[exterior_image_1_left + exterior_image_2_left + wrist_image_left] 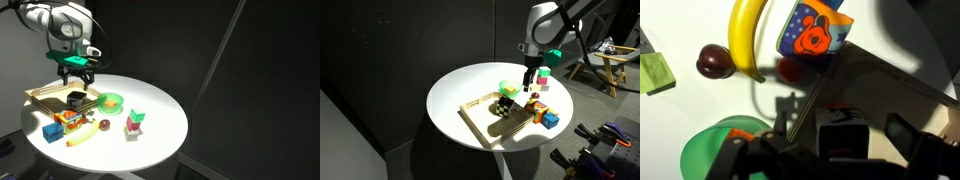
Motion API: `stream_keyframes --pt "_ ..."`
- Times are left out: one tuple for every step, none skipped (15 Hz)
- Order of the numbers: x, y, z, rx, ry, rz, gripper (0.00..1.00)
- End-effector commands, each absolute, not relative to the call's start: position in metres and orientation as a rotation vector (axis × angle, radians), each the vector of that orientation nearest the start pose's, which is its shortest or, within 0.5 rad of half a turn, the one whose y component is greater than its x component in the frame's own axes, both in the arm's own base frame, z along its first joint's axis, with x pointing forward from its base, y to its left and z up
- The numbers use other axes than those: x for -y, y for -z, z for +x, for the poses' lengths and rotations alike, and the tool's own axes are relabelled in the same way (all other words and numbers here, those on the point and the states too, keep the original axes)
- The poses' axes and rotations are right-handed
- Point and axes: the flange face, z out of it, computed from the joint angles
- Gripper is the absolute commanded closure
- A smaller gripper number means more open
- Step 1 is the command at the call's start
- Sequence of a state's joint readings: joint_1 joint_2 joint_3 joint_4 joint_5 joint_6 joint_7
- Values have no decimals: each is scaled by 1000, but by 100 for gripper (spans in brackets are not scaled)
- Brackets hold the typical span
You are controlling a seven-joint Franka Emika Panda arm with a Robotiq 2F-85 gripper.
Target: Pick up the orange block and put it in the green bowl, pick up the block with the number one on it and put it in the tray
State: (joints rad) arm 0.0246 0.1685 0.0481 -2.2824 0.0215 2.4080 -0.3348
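The green bowl stands beside the tray, and the orange block lies inside it. The light wooden tray holds the dark block with the number one. My gripper hangs open a short way above that block. In the wrist view the block sits between my spread fingers, and the gripper touches nothing. The green bowl shows at the lower left there.
A banana, a dark red plum, a multicoloured block and a blue block lie near the table's edge. A stack of a green, a pink and a pale block stands apart towards the middle.
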Motion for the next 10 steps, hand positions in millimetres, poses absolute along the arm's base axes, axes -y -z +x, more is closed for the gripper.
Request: stream_keyframes --pt "-36 -285 507 425 -121 -3051 0" --pt "-35 -287 503 391 -131 -3050 0" --pt "-34 -290 499 364 -140 -3049 0" --pt "-33 -292 495 339 -143 -3052 0" --pt "-32 -296 491 317 -145 -3055 0" --pt "-31 -300 488 295 -143 -3059 0" --pt "-29 -305 482 272 -145 -3065 0" --pt "-27 -309 478 254 -144 -3070 0" --pt "-25 -313 473 230 -150 -3074 0" --pt "-23 -317 469 209 -156 -3077 0"
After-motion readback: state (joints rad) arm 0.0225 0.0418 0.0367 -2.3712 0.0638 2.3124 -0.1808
